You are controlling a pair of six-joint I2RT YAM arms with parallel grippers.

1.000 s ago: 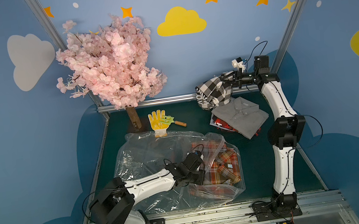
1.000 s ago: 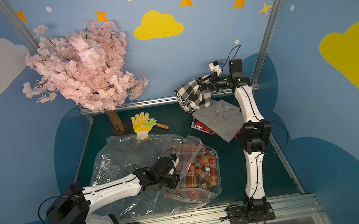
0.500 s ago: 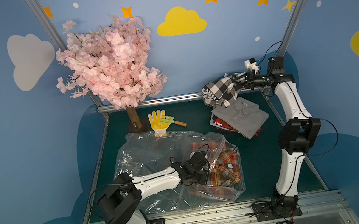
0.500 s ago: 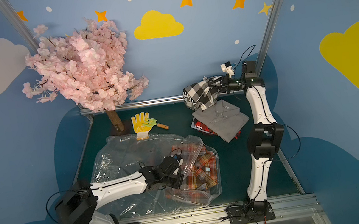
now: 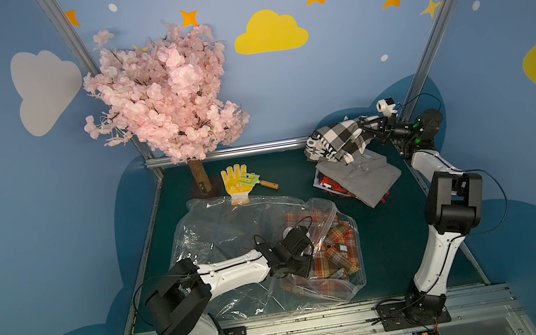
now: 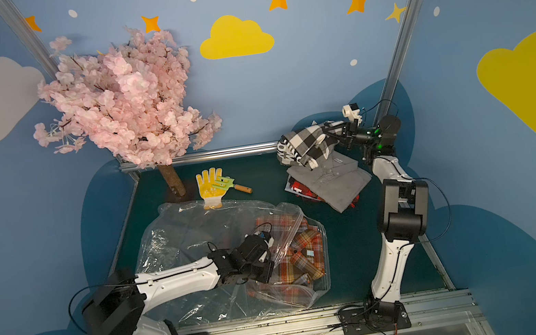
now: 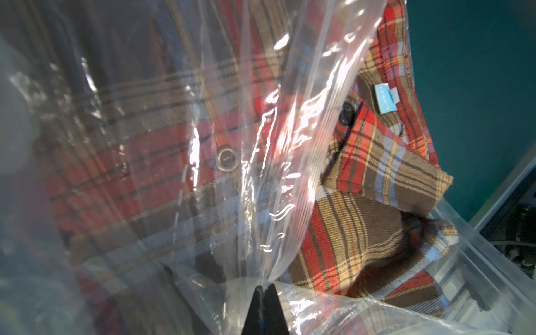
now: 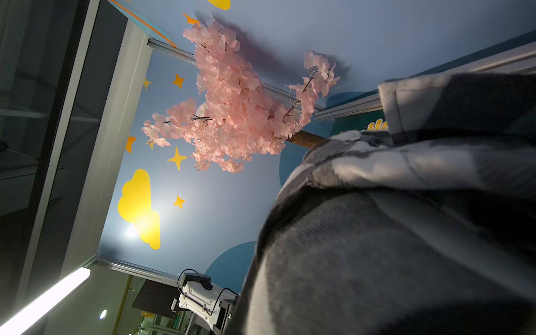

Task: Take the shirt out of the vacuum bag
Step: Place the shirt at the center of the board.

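Left pincer point(image 7: 263, 290): clamped on bag point(image 5: 220, 240) film, six o'clock; plaid shirt point(image 5: 339, 255) at its mouth, four. Right pincer point(image 5: 367, 128): clamped on checked shirt point(image 5: 338, 140), one o'clock. Could slip off slick plastic, freeing bag.

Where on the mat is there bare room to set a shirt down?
Free mat: the strip between bag and right arm, before the pile; also the back patch between glove and pile. Crowded: the bag covers the left and middle.
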